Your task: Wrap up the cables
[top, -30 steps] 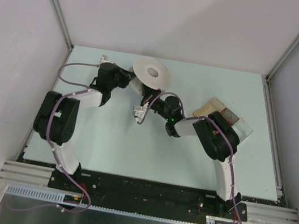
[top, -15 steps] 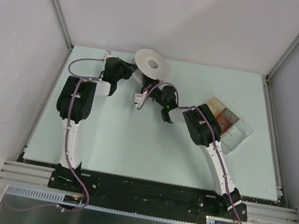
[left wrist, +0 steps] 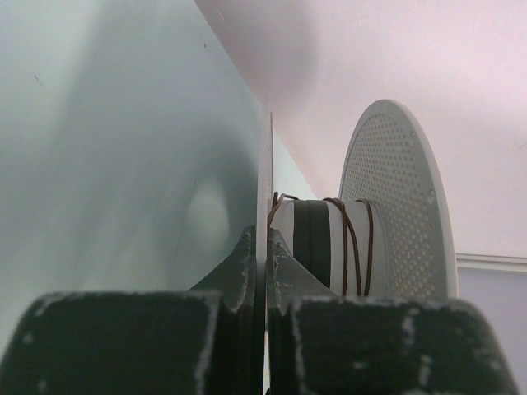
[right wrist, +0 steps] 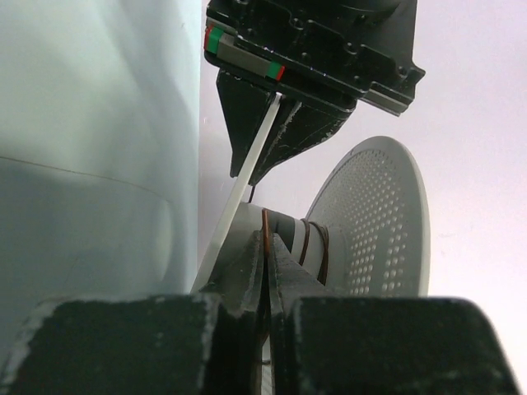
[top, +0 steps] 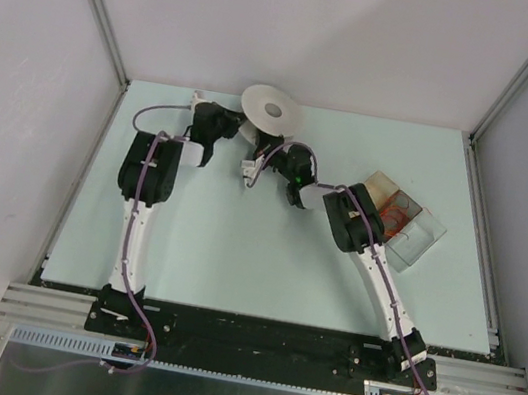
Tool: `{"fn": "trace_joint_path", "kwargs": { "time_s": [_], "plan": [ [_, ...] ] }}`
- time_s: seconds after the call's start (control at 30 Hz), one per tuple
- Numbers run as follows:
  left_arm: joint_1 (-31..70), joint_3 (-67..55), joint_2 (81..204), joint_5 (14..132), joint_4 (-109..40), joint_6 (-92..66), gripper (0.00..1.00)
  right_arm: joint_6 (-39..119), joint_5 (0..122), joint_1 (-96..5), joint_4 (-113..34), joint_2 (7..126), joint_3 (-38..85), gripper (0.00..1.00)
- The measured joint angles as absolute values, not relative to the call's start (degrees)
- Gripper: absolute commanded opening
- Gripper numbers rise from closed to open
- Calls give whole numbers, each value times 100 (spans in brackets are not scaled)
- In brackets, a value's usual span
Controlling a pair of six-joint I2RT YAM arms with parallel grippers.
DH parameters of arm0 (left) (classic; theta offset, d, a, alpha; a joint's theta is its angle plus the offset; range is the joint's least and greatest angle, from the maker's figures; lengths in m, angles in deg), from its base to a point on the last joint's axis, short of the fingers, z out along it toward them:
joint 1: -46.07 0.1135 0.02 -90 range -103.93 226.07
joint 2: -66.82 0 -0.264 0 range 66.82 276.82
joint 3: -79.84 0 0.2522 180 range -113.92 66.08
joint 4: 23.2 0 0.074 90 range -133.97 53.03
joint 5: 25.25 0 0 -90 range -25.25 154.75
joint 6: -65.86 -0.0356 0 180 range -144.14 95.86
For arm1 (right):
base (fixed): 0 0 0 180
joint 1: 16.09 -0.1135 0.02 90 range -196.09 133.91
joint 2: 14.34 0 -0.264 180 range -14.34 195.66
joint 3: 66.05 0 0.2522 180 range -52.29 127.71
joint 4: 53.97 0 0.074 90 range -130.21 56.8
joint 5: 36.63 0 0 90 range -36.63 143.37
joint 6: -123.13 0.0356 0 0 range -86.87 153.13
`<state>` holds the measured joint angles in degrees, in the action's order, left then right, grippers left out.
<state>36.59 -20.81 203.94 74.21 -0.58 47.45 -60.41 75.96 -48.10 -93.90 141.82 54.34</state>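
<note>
The white perforated spool (top: 271, 111) is held roughly upright near the table's far edge. My left gripper (left wrist: 265, 239) is shut on the thin rim of one spool flange (left wrist: 268, 164). The other, perforated flange (left wrist: 403, 206) faces up. The cable (left wrist: 352, 247), a thin brown wire, makes a few turns round the grey hub. My right gripper (right wrist: 266, 243) is shut on a strand of the cable (right wrist: 265, 220) just in front of the hub. In the right wrist view, the left gripper (right wrist: 265, 169) clamps the flange above. From overhead, the left gripper (top: 232, 133) and right gripper (top: 261, 164) meet beneath the spool.
A clear tray (top: 418, 246) holding a small orange-red wire coil (top: 394, 217) sits at the right, beside the right arm's elbow. The back wall rises just behind the spool. Purple cords run along both arms.
Both arms have stretched toward the far edge, carrying the spool back with them. The right elbow has swung left off the tray, uncovering it. Both grips are unchanged.
</note>
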Motion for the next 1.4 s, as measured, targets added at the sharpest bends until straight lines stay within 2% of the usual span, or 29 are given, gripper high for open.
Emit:
{"fn": "trace_joint_path", "kwargs": {
  "time_s": [0.17, 0.33, 0.5, 0.6, 0.7, 0.8, 1.1, 1.4],
  "plan": [
    [3694, -2271, 20617, 7735, -98, 4797, 24, -6270, 7607, -4746, -9103, 14503, 5969, 0],
    [3399, -1950, 20622, 8564, -402, 4810, 31, -6425, 7082, -4545, -8708, 14682, 6275, 0],
    [3342, -1456, 20379, 8747, -277, 4944, 35, -6439, 7109, -4377, -8633, 14715, 6356, 3],
    [3428, -1017, 20060, 8811, -340, 4939, 37, -6439, 7056, -4377, -8633, 14715, 6358, 14],
    [3471, -671, 19780, 8800, -426, 4935, 42, -6443, 7054, -4379, -8655, 14715, 6341, 38],
    [3495, -392, 19527, 8793, -504, 4924, 43, -6467, 6991, -4386, -8942, 14687, 6153, 46],
    [3495, 131, 19033, 8791, -622, 4795, 44, -6495, 6945, -4449, -9512, 13981, 4695, 40],
    [3495, 531, 18639, 8789, -644, 4633, 45, -6434, 6925, -4611, -10002, 13334, 3336, 41]
  ]
}}
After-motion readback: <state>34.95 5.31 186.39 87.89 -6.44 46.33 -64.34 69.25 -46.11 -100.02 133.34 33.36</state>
